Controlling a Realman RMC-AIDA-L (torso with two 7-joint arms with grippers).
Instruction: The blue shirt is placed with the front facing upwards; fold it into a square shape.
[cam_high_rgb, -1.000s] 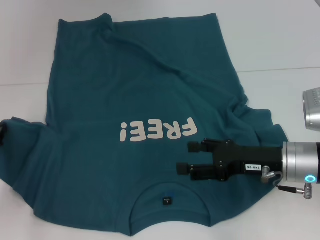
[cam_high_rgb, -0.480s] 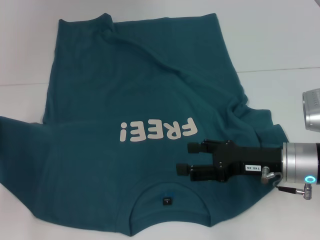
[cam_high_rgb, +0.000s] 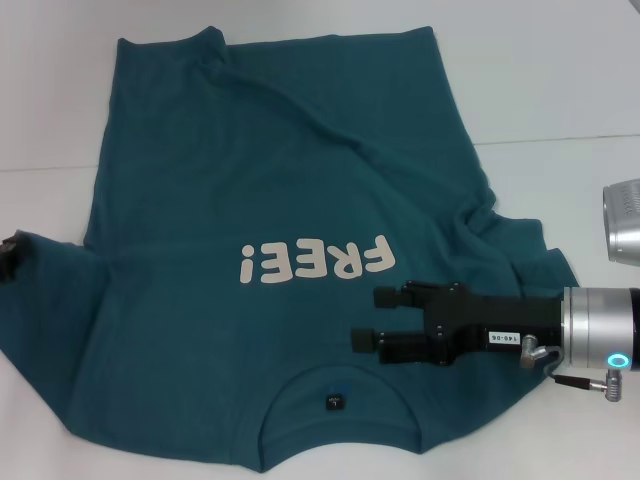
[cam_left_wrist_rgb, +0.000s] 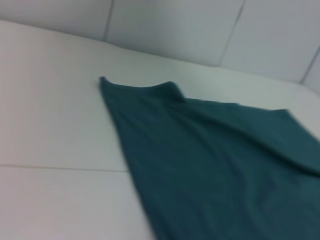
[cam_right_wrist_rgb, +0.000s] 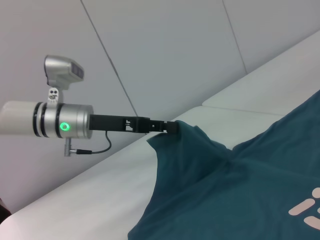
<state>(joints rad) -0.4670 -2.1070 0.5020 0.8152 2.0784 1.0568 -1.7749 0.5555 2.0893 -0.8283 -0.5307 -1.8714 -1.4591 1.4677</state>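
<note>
Shirt (cam_high_rgb: 270, 200) looks soft and floppy, so we'd pinch sleeve edges. Left end effector (cam_right_wrist_rgb: 172, 127) is clamped on a lifted sleeve; right end effector (cam_high_rgb: 368, 318) hovers, fingers apart.

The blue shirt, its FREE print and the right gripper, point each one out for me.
blue shirt (cam_high_rgb: 260, 160): head view, on plain fabric of the body.
FREE print (cam_high_rgb: 315, 262): head view, on the middle letters.
right gripper (cam_high_rgb: 372, 318): head view, between its open fingertips above the shirt.
</note>
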